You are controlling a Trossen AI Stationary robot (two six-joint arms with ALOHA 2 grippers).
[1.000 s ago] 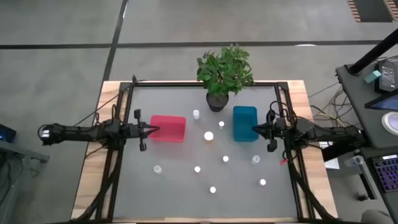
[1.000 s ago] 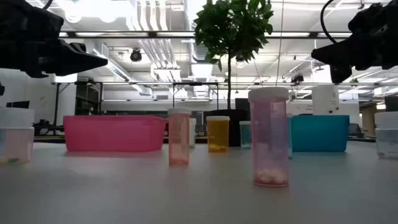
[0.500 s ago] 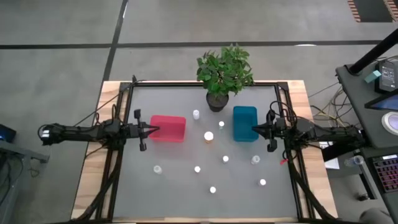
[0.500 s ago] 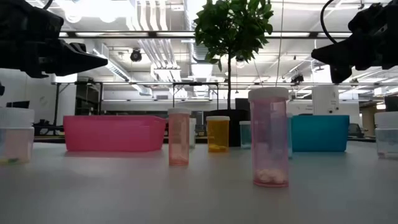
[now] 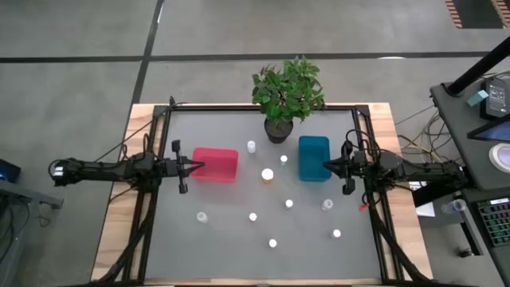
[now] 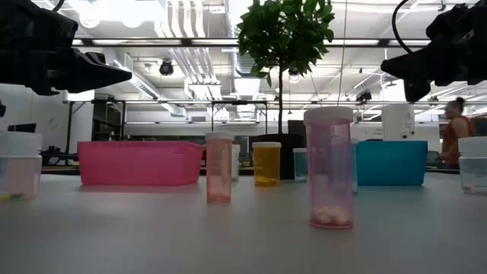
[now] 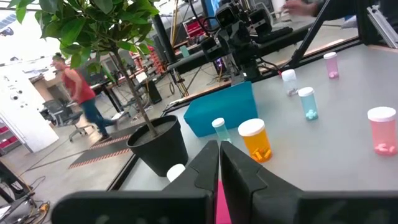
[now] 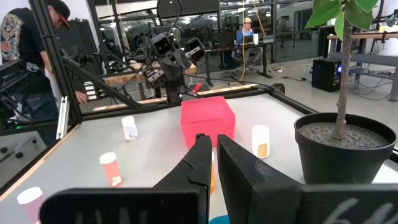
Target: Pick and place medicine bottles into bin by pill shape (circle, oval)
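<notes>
Nothing has moved since a second ago: my left hand point(image 5: 196, 166) by the red bin point(image 5: 215, 164) and right hand point(image 5: 325, 165) by the teal bin point(image 5: 313, 158) stay clenched, empty; sorting hasn't begun.

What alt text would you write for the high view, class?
Seen from above, the left hand hangs at the red bin and the right hand at the teal bin, both shut. White-capped bottles dot the grey table.
</notes>
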